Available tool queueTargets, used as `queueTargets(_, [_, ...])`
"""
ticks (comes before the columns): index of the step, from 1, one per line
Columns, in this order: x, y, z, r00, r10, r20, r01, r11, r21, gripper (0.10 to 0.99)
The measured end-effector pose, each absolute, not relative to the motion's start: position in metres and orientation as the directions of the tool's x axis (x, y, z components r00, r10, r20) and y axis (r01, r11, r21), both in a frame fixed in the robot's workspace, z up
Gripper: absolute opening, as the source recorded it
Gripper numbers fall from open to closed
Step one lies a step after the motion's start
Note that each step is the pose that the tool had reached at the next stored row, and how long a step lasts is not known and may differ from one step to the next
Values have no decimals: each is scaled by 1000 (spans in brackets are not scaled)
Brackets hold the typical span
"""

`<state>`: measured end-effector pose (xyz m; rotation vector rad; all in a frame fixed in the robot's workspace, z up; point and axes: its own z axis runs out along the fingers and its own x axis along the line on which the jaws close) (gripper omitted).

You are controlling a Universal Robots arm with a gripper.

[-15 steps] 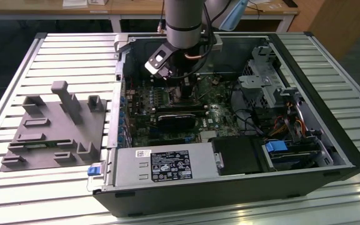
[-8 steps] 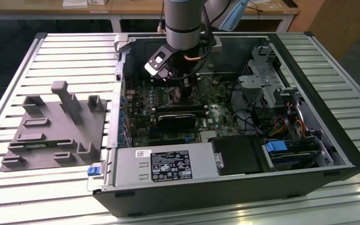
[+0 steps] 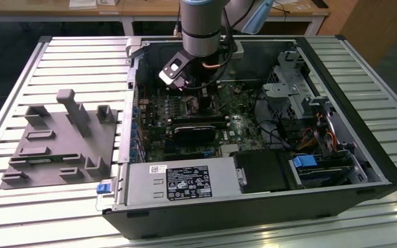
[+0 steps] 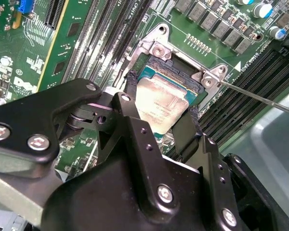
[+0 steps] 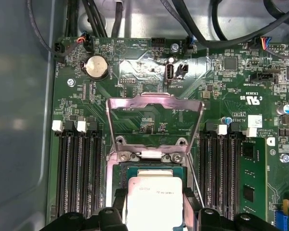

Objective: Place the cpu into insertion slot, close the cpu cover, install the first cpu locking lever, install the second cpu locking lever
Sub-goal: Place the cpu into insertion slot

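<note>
Exterior view: off the arm, high over the open computer case [image 3: 254,209], tilted steeply down. It is far from the motherboard [image 3: 243,129] and takes in the whole case and the slatted table [image 3: 60,62].
First wrist view: on the arm, close above the motherboard [image 5: 135,79], facing almost square onto it.
Second wrist view: on the arm, nearer still, looking aslant across the motherboard [image 4: 33,62] past the gripper [image 4: 161,96] body.
Shared by both wrist views: the insertion slot [image 5: 154,169] [image 4: 153,72] mid-motherboard, and the cpu [image 5: 154,204] [image 4: 161,108] clamped between the fingers.
Shared by all views: the motherboard.

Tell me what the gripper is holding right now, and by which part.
The gripper holds the cpu by two opposite side edges, over the insertion slot; the cpu cover stands open.
</note>
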<state>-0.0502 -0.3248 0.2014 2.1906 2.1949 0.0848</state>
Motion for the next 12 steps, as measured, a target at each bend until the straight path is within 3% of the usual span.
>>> queueTargets(12, [-51, -324, 198, 1, 1000, 11, 998, -1, 66, 541])
